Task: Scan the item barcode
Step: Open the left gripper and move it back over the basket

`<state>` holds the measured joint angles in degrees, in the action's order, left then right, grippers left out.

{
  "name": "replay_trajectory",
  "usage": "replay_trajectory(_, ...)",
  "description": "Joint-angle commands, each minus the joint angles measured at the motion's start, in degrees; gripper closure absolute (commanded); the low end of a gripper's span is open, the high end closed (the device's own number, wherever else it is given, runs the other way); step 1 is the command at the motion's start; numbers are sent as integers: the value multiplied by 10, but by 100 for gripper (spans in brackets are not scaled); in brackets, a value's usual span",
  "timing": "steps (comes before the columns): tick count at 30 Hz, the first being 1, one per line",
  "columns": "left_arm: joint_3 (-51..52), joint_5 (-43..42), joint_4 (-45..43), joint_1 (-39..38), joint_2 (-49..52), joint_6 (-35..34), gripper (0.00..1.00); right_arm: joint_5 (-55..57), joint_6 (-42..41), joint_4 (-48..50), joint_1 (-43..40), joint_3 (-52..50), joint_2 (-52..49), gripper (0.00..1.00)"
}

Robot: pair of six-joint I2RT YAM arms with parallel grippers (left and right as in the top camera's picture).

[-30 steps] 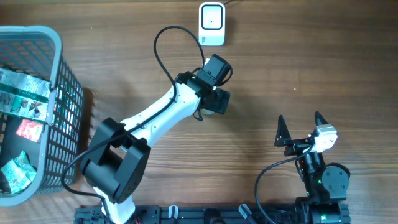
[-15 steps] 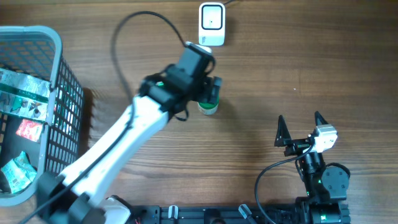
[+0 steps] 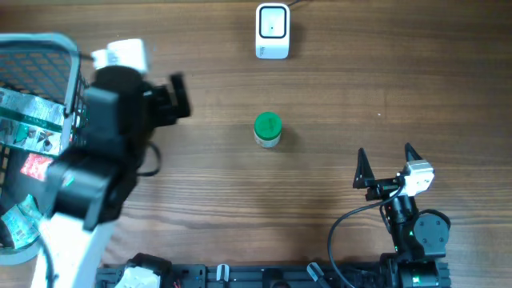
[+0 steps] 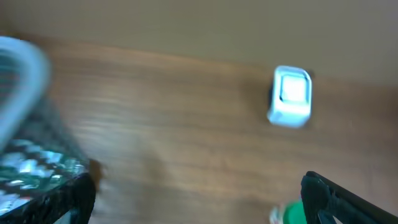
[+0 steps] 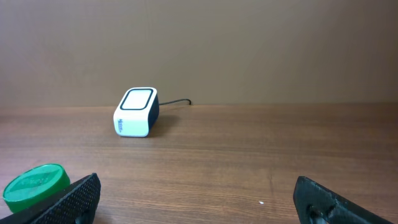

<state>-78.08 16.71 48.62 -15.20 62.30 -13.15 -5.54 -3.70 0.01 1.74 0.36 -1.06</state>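
Observation:
A small jar with a green lid (image 3: pixel 267 130) stands alone on the wooden table, below the white barcode scanner (image 3: pixel 272 32). My left gripper (image 3: pixel 178 100) hangs open and empty to the jar's left, next to the basket (image 3: pixel 76 60). Its blurred wrist view shows the scanner (image 4: pixel 290 96), the jar (image 4: pixel 291 215) by the right finger, and nothing in the left gripper (image 4: pixel 199 211). My right gripper (image 3: pixel 390 164) rests open at the lower right. In its wrist view the right gripper (image 5: pixel 202 205) is empty, with the scanner (image 5: pixel 137 112) and green lid (image 5: pixel 36 185) ahead to the left.
The grey wire basket (image 4: pixel 22 118) at the left edge holds several packaged items (image 3: pixel 32 120). The scanner's cable (image 5: pixel 177 102) runs off toward the back.
My left arm has swung away from the green-lidded jar to the left, toward the basket. The jar stays standing on the table. The right arm has not moved.

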Motion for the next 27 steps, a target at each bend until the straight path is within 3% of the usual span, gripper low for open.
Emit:
replay_trajectory(1, -6, 46, -3, 84, -48, -33, 0, -3, 7, 3, 3, -1, 0, 2)
replay_trajectory(6, -6, 57, -3, 217, -78, -77, 0, -3, 7, 3, 3, -1, 0, 0)
replay_trajectory(11, -6, 50, 2, 294, -71, -112, 0, -3, 7, 3, 3, -1, 0, 0)
replay_trajectory(27, -6, 45, 55, 366, -1, -205, 0, -3, 7, 3, 3, -1, 0, 0)
